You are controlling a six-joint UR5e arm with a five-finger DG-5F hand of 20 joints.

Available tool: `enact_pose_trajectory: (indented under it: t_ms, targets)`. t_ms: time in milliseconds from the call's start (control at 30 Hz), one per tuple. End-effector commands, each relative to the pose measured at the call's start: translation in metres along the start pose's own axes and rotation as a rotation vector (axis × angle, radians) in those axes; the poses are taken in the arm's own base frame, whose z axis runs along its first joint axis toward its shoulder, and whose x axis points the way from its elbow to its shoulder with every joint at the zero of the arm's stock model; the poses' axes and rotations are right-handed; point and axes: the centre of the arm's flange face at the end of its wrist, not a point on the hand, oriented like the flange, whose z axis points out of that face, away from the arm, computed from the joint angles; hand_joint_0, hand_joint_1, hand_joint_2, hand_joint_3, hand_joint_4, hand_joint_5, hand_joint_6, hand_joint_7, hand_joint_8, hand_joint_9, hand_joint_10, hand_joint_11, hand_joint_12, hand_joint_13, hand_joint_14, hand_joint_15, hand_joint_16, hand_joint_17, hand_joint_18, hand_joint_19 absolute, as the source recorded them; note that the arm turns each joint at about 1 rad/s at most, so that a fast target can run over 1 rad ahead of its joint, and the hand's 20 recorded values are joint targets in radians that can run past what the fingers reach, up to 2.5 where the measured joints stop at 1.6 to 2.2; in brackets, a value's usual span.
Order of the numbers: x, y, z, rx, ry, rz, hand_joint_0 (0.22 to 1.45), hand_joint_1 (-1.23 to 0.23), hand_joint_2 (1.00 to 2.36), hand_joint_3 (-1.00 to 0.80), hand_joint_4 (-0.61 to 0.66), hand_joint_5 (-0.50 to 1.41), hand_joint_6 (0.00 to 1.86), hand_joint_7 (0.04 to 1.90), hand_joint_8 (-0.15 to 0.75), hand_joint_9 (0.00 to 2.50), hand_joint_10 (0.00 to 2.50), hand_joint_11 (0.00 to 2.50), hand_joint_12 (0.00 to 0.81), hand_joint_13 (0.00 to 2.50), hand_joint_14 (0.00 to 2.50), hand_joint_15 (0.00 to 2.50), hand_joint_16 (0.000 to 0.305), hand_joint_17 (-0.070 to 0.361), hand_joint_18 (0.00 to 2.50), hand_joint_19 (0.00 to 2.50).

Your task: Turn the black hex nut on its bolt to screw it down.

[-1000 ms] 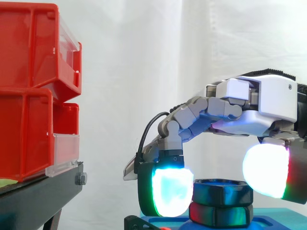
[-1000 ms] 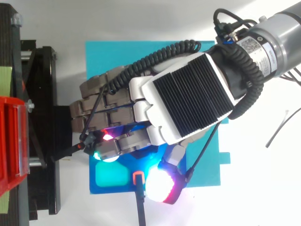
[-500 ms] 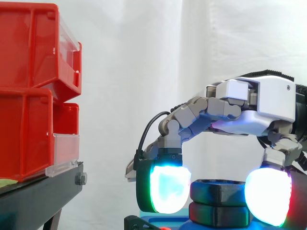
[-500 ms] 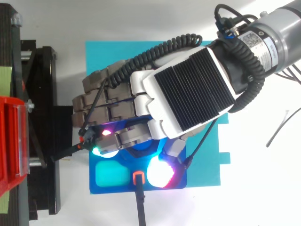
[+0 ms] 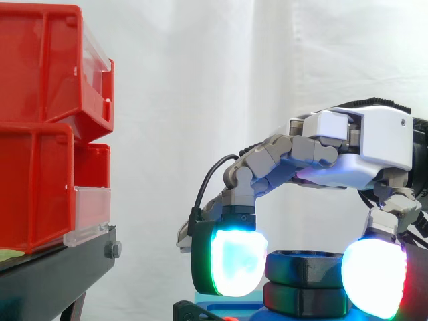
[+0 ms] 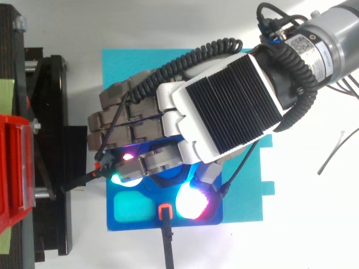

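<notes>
Since a second ago the thumb has dropped from its raised spot and now sits low beside the black nut (image 5: 308, 265); over the last half second almost nothing has shifted.

At the left of the side view stand glossy red plastic bins (image 5: 40, 127), boxy, with clear fronts, stacked on a matte black stand (image 5: 57, 267) with a bolt head showing at its corner. Behind everything hangs a white curtain (image 5: 200, 80) in soft folds.

Further right, a finger pad (image 5: 234, 263) glows cyan-white with a green edge, rounded and thick, and touches the nut's left side. The nut is a chunky, dull black hexagon with a raised ring on top, stacked on a second dark hex piece (image 5: 304, 299) that catches red and green light. Both sit on a smooth blue base (image 6: 132, 210), which lies on a flat teal sheet (image 6: 129, 61) on the white table (image 6: 314, 224). The thumb's pad (image 5: 373, 277), white with a red rim, presses against the nut's right side.

The hand (image 5: 374, 144) arches over the nut, palm down, with grey fingers curled downward and the thumb opposite them, so the nut is pinched between the pads. From above, the ribbed black back of the hand (image 6: 224, 106) slants toward the upper right, where the grey arm (image 6: 331, 33) enters.
</notes>
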Motion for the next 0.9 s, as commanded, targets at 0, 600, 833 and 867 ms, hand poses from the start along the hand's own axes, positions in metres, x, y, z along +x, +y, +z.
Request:
enact_pose_trajectory:
  t_ms: [0,600,833,867]
  targets:
    - [0.0000,-0.0002,-0.0001,0.000,0.000,0.000,0.30,-0.49,1.00,-0.50,0.38,-0.14,0.61,1.01,0.373,0.68,0.01,0.26,0.451,0.72,0.01,0.29,0.076,0.170,0.74,0.34]
    - [-0.0001,-0.0003,-0.0032,-0.029,0.003,-0.005,0.28,-0.32,1.00,-0.50,0.37,-0.12,0.50,1.08,0.375,0.69,0.01,0.23,0.457,0.72,0.01,0.29,0.078,0.175,0.72,0.35]
    - [-0.0001,0.0013,-0.0039,-0.053,0.004,-0.007,0.39,-0.36,1.00,-0.50,0.32,-0.12,0.50,1.11,0.331,0.67,0.01,0.23,0.412,0.68,0.01,0.31,0.067,0.150,0.62,0.39]
    - [-0.0001,0.0014,-0.0040,-0.055,0.005,-0.007,0.42,-0.40,1.00,-0.50,0.30,-0.12,0.50,1.12,0.320,0.66,0.01,0.22,0.395,0.66,0.01,0.31,0.063,0.141,0.59,0.40]
